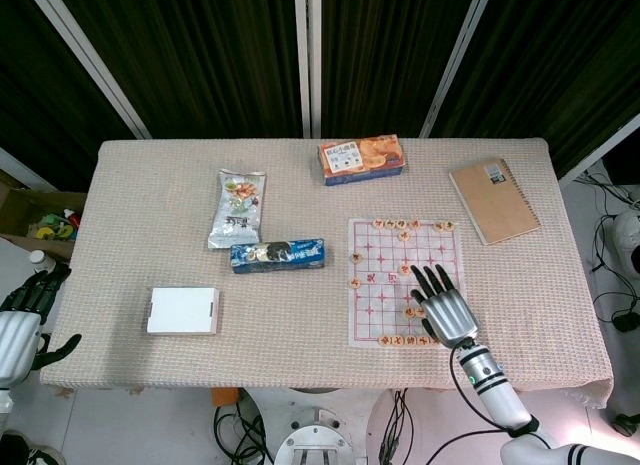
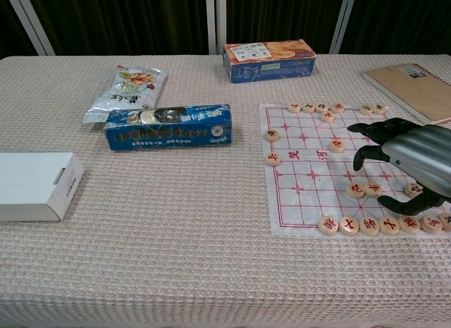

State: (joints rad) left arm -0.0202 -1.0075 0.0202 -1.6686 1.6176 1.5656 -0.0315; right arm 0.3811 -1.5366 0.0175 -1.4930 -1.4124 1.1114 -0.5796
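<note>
Head view: a table covered with a beige woven cloth (image 1: 130, 235) carries a Chinese chess board (image 1: 372, 295), a printed sheet with a red grid. The right hand (image 1: 441, 307) hovers over the near right part of the board, palm down, fingers spread apart and holding nothing. Round wooden chess pieces (image 1: 410, 312) lie just beside its fingers, more sit in a row along the board's near edge, and others line the far edge. In the chest view the same right hand (image 2: 412, 159) arches over the board (image 2: 303, 173), its dark fingertips (image 2: 359, 157) curling down close to two pieces (image 2: 356, 190) without clearly touching them. The left hand (image 1: 20, 320) hangs off the table's left edge, fingers loosely apart, empty. Left of the board lies a blue biscuit pack (image 1: 278, 254), with a snack bag (image 1: 238, 207) behind it and a white box (image 1: 183, 310) nearer the robot. An orange biscuit box (image 1: 361, 159) and a brown notebook (image 1: 494, 200) lie along the far side.
</note>
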